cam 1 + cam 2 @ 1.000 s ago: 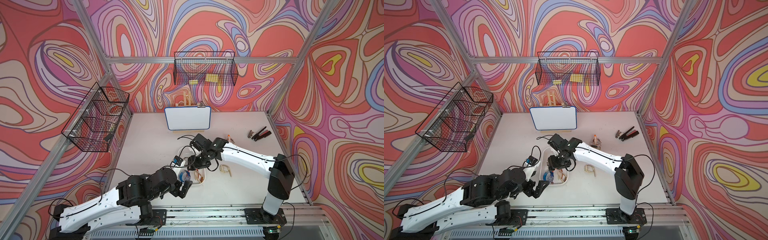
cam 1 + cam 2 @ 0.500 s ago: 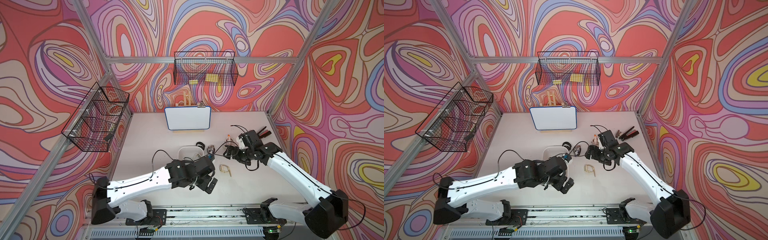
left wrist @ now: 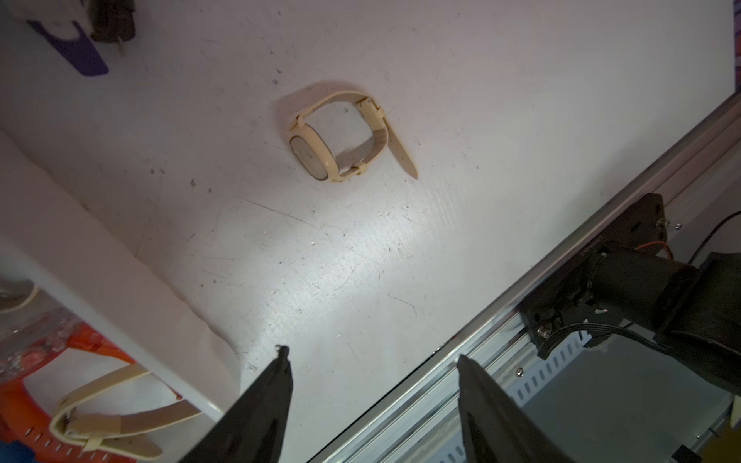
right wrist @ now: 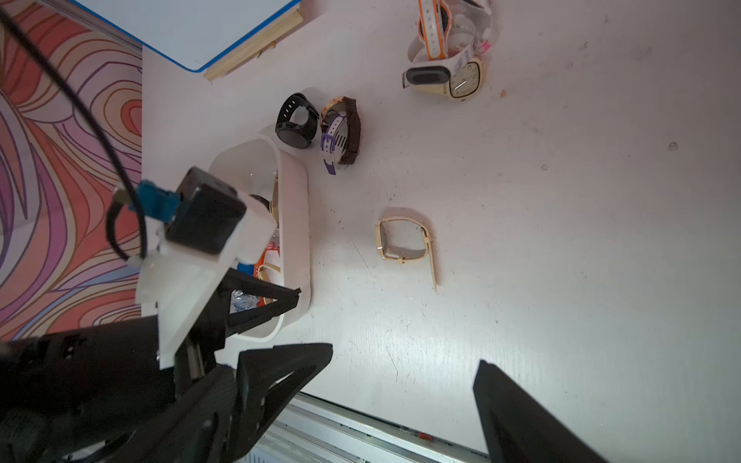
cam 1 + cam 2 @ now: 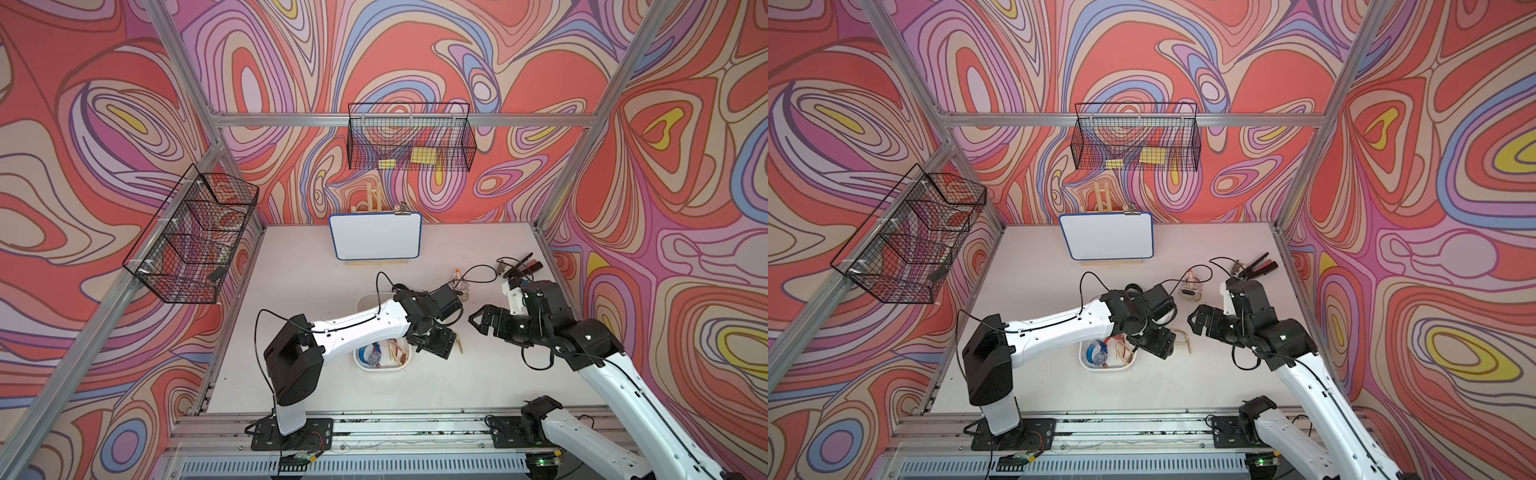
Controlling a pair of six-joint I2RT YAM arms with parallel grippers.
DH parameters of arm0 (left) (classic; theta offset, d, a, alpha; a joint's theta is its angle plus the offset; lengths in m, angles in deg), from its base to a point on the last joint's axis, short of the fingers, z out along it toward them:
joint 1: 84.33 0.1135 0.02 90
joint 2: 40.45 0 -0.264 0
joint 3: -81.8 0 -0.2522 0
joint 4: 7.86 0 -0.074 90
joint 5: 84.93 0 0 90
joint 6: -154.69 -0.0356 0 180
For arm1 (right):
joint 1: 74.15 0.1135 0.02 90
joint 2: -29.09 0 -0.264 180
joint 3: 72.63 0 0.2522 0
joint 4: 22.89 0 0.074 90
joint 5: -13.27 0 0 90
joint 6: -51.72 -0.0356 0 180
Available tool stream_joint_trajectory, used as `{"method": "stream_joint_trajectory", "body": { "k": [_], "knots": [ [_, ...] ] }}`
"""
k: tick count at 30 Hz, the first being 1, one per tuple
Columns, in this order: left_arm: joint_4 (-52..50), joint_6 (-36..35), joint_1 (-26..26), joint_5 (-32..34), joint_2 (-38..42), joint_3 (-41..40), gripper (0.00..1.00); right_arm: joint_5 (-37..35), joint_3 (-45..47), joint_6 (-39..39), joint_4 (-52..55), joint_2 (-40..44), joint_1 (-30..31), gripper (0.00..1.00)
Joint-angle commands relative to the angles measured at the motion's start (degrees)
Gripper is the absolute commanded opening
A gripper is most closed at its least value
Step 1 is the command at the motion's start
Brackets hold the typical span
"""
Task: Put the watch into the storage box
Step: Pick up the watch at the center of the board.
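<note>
1. My left fingers [image 3: 272,401] are apart with nothing between them, hovering over the surface [image 3: 481,120] by a corner of the storage box [image 3: 100,256].
2. My right fingers [image 4: 517,417] are spread wide, and they're empty too.
3. The watch [image 3: 310,154] is tan with its strap looped. It lies on the surface just beside the box, outside it, untouched.
4. Inside the box, other watches [image 3: 92,433] already sit.

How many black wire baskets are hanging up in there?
2. One black wire basket hangs on the back rail above the whiteboard; the other wire basket hangs on the frame at the robot's left.
</note>
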Motion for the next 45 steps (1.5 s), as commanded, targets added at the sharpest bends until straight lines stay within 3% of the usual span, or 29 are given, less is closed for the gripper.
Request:
{"method": "stream_joint_trajectory", "body": {
  "k": [1, 8, 15, 29, 45],
  "knots": [
    [0.3, 0.1, 0.8, -4.3, -3.3, 3.2, 0.67, 2.3, -0.5, 3.2, 5.5, 2.2, -0.2, 0.98],
    [-0.9, 0.5, 2.9, -5.3, -8.9, 7.3, 0.62, 4.3, -2.6, 7.4, 12.7, 10.0, -0.2, 0.98],
    [-4.4, 0.0, 3.6, -3.0, -15.2, 13.8, 0.57, 6.1, -2.3, 9.3, 14.0, 12.3, -0.2, 0.98],
    [-11.0, -0.9, 4.9, 3.0, -22.0, 21.6, 0.44, 8.2, -2.5, 13.3, 13.1, 12.5, -0.2, 0.98],
    [-13.6, -2.1, 5.5, 3.0, -27.6, 26.9, 0.38, 7.7, -2.3, 13.8, 12.8, 13.1, -0.2, 0.98]
  ]
}}
